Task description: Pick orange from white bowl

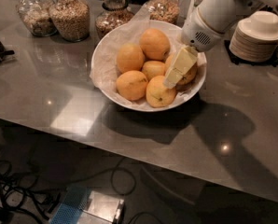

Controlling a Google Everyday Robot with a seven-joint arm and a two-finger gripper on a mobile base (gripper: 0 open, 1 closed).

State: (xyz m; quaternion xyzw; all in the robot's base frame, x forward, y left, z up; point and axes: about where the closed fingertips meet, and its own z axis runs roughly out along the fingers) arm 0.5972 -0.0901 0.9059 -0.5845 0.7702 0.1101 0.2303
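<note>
Camera view looks down on a grey counter (50, 97) with the white bowl (98, 55) set a little toward 12 o'clock from the middle of the scene. The bowl is lined with crinkled white paper (100, 76) and holds six oranges piled close together. The robot's white arm (218, 13) reaches in from 1 o'clock, and the gripper (172, 78) slants down toward 7 o'clock into the bowl's 3 o'clock side.

The gripper lies over the orange (191, 73), which sits against the bowl's wall at 3 o'clock and shows only partly behind the pale tool. Its tip ends just beside the front orange (158, 92) at 5 o'clock in the bowl. Whether the gripper is spread or closed, and whether it has any hold on the fruit, I cannot tell.

The smaller, paler orange (152, 69) sits in the middle of the pile. Others lie at 12 o'clock (154, 43), 10 o'clock (129, 57) and 7 o'clock (131, 85) within the bowl.

Glass jars (70, 15) of grains and nuts stand in a row along the counter's far edge, from 11 to 12 o'clock of the bowl. A stack of white saucers (258, 38) stands at 2 o'clock, well apart from the bowl. Dark cables (8, 190) lie on the floor at 7 o'clock.
</note>
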